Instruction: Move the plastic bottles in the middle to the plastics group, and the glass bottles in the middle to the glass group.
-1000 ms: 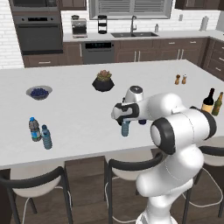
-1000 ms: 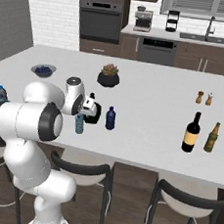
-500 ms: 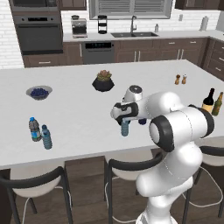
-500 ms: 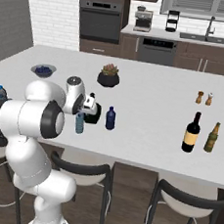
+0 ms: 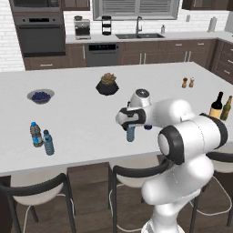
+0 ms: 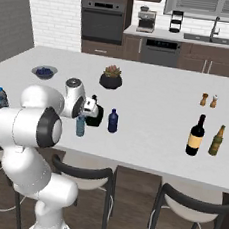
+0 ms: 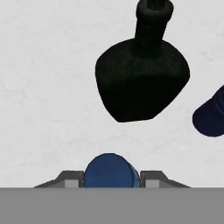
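White counter (image 5: 82,118): near its front edge the gripper (image 7: 111,180) hugs the clear bottle's (image 5: 130,133) blue cap. Squeeze snugly, lift straight up, missing the black bottle (image 7: 142,78) close by.

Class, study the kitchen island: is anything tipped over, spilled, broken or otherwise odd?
Nothing stands out. The wine bottle, green bottle, black bottle and navy bottle stand upright, with no spill on the counter.

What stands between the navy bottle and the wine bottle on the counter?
Nothing: in the right base view the counter is bare between the navy bottle and the wine bottle.
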{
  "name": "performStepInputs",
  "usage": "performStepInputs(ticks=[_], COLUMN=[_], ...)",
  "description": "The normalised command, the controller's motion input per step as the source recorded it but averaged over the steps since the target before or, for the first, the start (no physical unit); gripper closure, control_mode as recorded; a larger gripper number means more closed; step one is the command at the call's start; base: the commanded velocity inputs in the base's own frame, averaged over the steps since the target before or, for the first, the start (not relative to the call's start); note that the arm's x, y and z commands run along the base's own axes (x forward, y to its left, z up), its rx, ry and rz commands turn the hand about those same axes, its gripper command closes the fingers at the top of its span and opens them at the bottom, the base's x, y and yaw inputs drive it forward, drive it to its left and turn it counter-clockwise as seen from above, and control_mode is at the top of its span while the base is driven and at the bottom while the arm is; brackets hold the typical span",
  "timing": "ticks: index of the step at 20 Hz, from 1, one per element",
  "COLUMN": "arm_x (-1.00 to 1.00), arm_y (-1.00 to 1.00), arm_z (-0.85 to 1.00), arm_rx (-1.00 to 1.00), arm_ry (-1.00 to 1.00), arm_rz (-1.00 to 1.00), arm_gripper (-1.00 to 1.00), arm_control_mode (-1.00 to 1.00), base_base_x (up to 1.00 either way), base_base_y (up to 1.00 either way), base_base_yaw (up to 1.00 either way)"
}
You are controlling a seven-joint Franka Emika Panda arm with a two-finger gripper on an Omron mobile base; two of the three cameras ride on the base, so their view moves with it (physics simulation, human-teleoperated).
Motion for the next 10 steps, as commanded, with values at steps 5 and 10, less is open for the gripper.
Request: performStepInputs(ticks=[5,10], arm_x=[-0.77,-0.12], arm_y=[0.52,0.97], arm_z=[0.12,0.33], arm_rx=[0.0,0.0], arm_ry=[-0.22,-0.15], arm_rz=[0.11,0.24], arm_gripper=[1.0,1.0], arm_control_mode=[-1.0,-1.0], base_base_x=[0.0,0.0], base_base_y=[0.0,0.0], base_base_yaw=[0.0,0.0])
